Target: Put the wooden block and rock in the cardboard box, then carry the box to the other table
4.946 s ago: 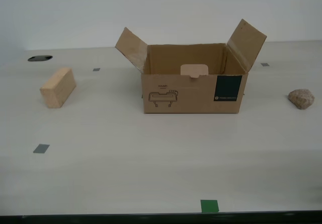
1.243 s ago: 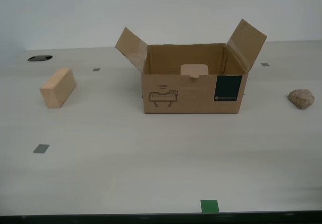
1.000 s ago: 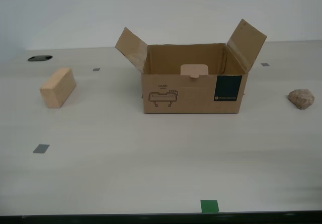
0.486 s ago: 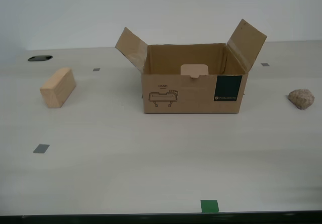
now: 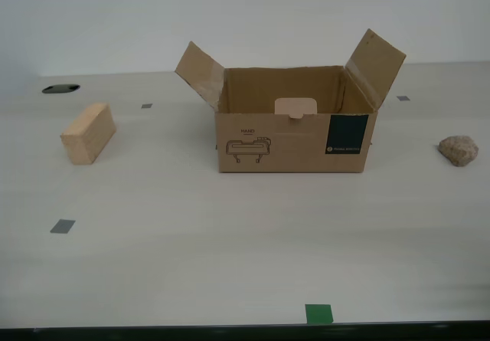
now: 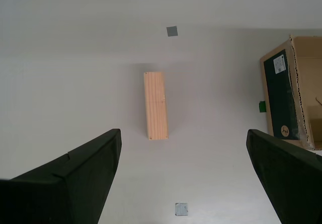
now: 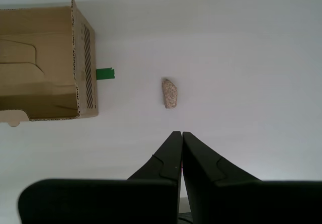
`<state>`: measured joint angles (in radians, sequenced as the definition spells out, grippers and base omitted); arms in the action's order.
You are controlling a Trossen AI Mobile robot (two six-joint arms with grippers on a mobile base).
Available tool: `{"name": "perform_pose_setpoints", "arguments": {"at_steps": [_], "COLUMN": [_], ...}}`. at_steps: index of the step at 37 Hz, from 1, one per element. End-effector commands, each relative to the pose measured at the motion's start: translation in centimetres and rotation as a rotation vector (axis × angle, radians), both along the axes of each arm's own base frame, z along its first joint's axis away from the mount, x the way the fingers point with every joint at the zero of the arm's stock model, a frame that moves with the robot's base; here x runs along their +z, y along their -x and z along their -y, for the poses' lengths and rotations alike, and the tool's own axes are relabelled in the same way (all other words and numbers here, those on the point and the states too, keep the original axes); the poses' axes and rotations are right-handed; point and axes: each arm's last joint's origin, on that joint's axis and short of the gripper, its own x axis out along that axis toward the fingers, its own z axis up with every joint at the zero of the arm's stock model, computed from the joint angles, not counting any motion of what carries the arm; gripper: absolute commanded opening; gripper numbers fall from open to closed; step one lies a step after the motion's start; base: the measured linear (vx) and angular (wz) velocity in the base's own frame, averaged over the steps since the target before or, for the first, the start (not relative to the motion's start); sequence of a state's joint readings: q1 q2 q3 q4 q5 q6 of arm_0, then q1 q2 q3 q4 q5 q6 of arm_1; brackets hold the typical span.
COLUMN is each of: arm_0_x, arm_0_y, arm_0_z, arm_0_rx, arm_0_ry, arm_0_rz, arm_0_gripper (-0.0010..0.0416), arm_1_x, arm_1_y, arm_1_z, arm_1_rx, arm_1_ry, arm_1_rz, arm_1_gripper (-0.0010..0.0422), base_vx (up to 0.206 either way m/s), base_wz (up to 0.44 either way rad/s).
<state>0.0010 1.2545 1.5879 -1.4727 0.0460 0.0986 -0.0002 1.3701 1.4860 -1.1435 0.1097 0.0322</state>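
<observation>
**Nothing loaded yet — both arms high above their targets**

So, nothing of the task is done. The brown corrugated cardboard box, side flaps up, sits mid-table and looks empty from the exterior view. The pale tan wooden block lies on the smooth off-white table toward the exterior view's left, well apart from the box; the small lumpy grey-brown rock lies toward that view's right, likewise apart.

My second gripper hangs above the block, jaws spread wide, holding nothing. My first gripper hangs above the rock, jaws pressed together, empty.

Left, as I judge it: both pickups, both drops, then the carry — the cloth-covered table is not in sight.
</observation>
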Motion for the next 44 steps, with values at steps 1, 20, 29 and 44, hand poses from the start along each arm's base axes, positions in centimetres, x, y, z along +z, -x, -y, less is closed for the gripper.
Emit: {"name": "perform_pose_setpoints", "arguments": {"at_steps": [1,20,29,44], "arm_0_x": [0.03,0.23,0.37,0.36], "arm_0_y": [-0.03,-0.37,-0.58,-0.57], "arm_0_z": [0.0,-0.01,-0.03,-0.02], "arm_0_rx": [-0.003,-0.002,0.036,0.044], "arm_0_ry": [0.003,0.003,0.022,0.026], "arm_0_rz": [0.004,0.049,0.074,0.073], "arm_0_gripper": [0.0002,0.0002,0.0003,0.0068], "arm_1_x": [-0.02,-0.03,-0.02,-0.02], "arm_1_y": [0.08,0.09,0.08,0.07], "arm_1_z": [0.01,0.01,0.01,0.01], "arm_1_rx": [-0.002,-0.002,-0.002,-0.002], "arm_1_ry": [-0.002,-0.001,-0.002,-0.002], "arm_1_rz": [-0.007,-0.008,-0.007,-0.006], "arm_1_gripper": [0.0339,0.0339,0.0339,0.0339], "base_vx": [0.0,0.0,0.0,0.0], "base_wz": [0.0,0.0,0.0,0.0]}}
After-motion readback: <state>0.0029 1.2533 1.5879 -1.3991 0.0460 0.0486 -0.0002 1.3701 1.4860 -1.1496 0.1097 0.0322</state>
